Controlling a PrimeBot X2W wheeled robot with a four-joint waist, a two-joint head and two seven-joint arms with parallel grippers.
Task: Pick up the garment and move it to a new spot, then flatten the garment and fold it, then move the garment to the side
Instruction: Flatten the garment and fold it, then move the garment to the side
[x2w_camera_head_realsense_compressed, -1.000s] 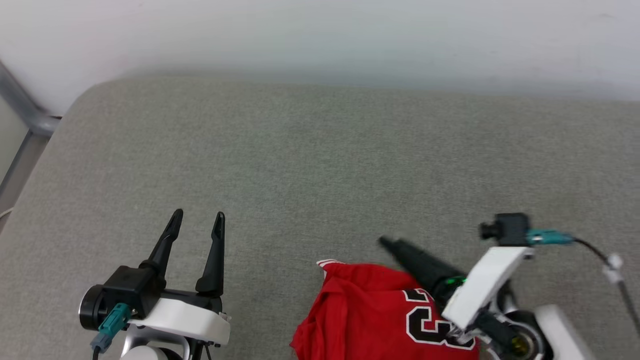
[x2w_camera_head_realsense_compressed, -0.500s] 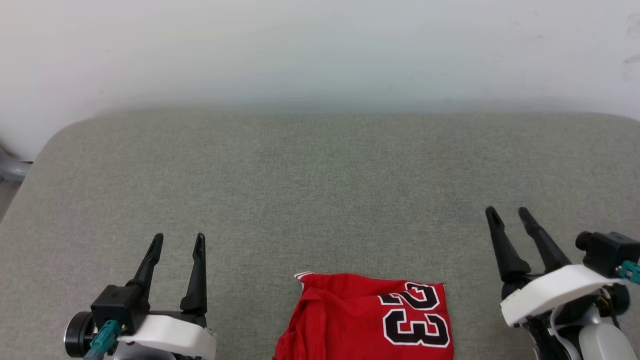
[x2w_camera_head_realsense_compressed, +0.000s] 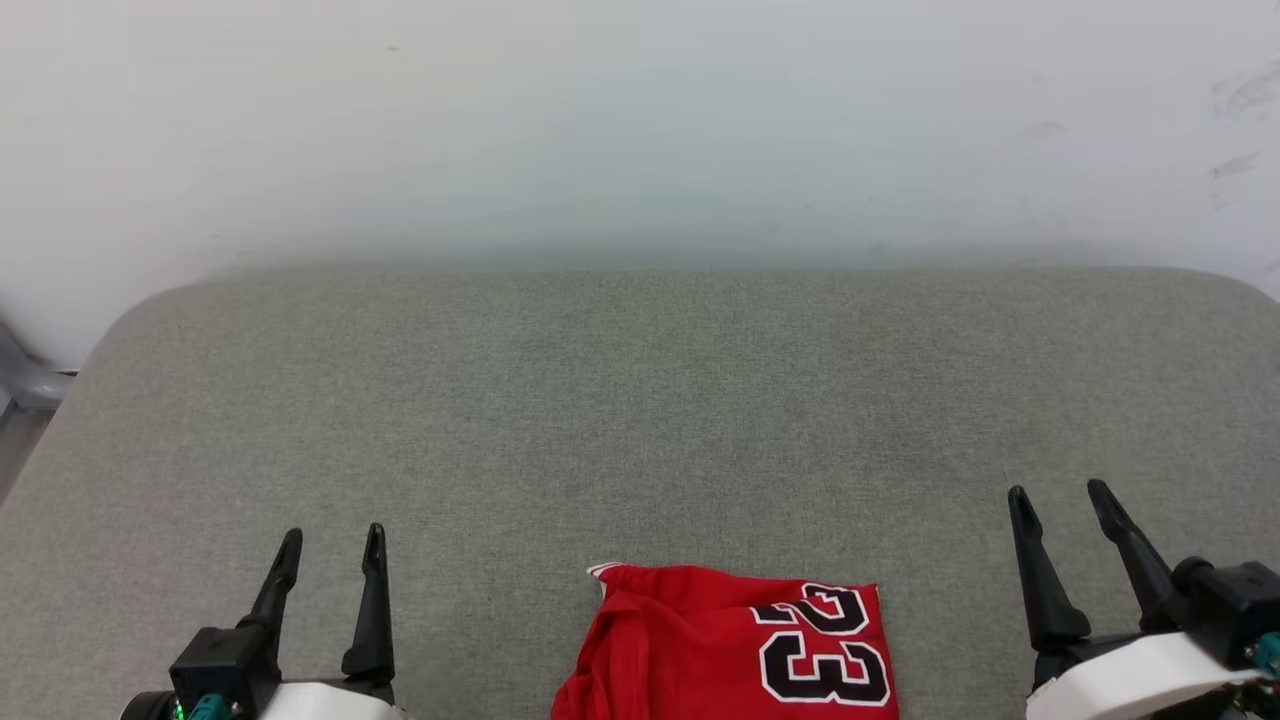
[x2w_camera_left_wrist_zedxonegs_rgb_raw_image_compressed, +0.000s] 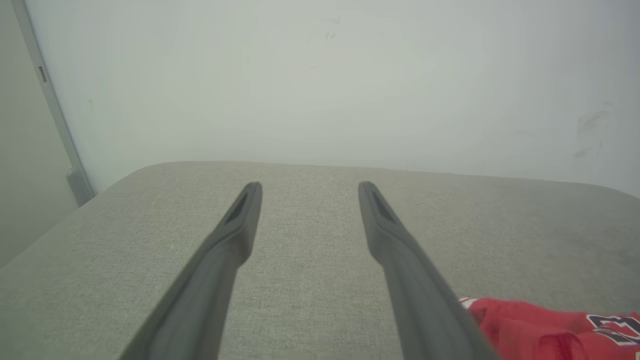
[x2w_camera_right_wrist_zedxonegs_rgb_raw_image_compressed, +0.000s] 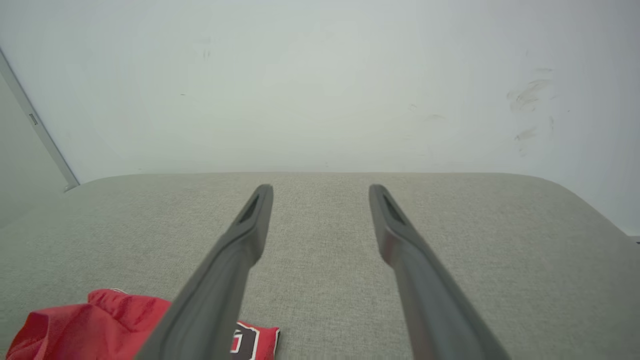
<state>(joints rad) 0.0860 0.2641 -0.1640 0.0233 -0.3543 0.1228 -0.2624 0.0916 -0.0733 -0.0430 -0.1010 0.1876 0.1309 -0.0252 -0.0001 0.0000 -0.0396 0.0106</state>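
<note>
Garment lies roughly folded at grey bench near edge, middle. Left hand bench near-left, right hand near-right, both fingers apart, empty. Risk: one-sided grab likely unfolds its loose layers.

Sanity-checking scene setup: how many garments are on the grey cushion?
1. The red "23" jersey lies at the near edge of the grey cushion, between the open left gripper and open right gripper. Its lower part is cut off by the frame, so anything beneath is hidden.

Indoor rm — grey fabric pad, scuffed wall.
</note>
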